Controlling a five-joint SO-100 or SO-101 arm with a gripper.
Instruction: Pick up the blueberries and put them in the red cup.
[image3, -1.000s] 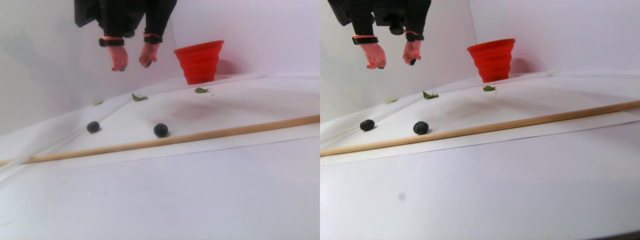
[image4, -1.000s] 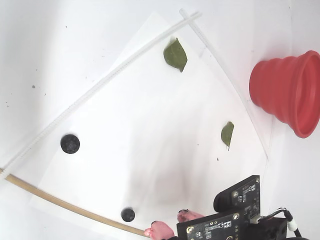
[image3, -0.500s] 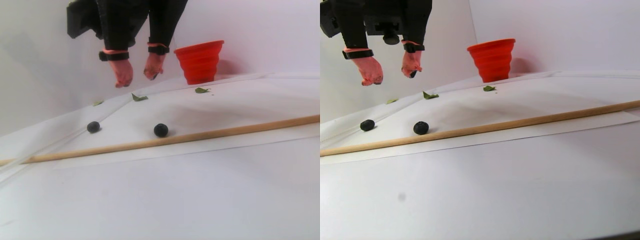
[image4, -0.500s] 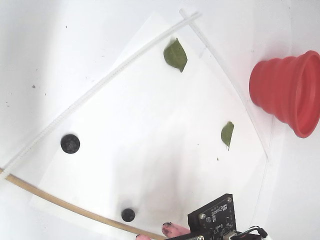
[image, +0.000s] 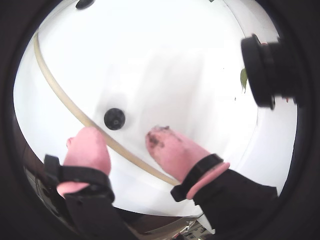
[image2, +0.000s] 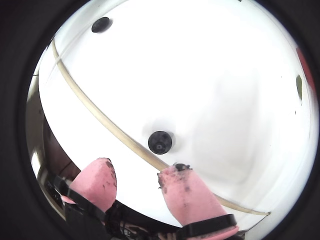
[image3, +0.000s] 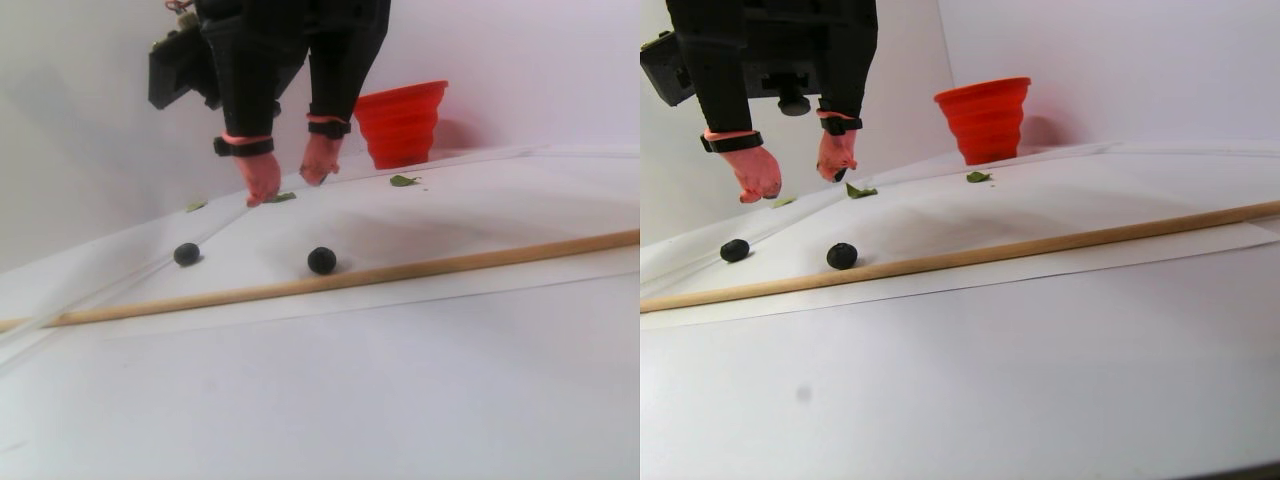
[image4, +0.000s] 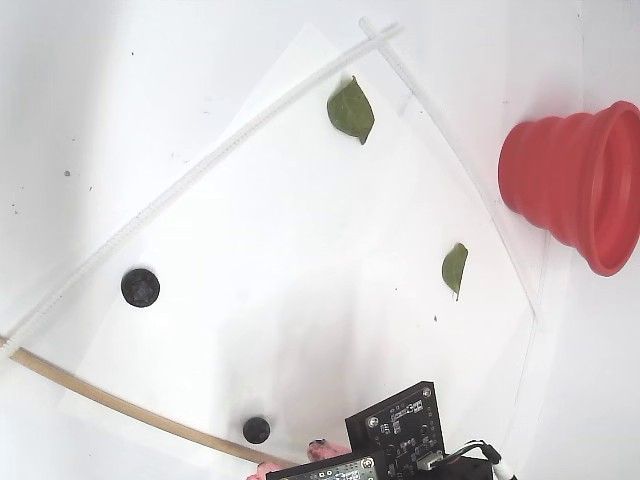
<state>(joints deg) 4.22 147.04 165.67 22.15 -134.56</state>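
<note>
Two small round dark blue-black blueberries on white paper over the white bench (image4: 100, 80): one (image4: 257, 430) touching the long thin wooden dowel (image4: 120, 405), one (image4: 140, 287) well apart near a translucent plastic strip (image4: 200, 165). Red ribbed collapsible cup (image4: 575, 180) upright at the far right in the fixed view, well apart from both. Hand (image2: 135, 177) spread, pink-covered fingertips (image2: 182, 187) empty, poised above the dowel-side berry (image2: 160, 142). Two green leaves (image4: 350, 110) lying on the paper.
</note>
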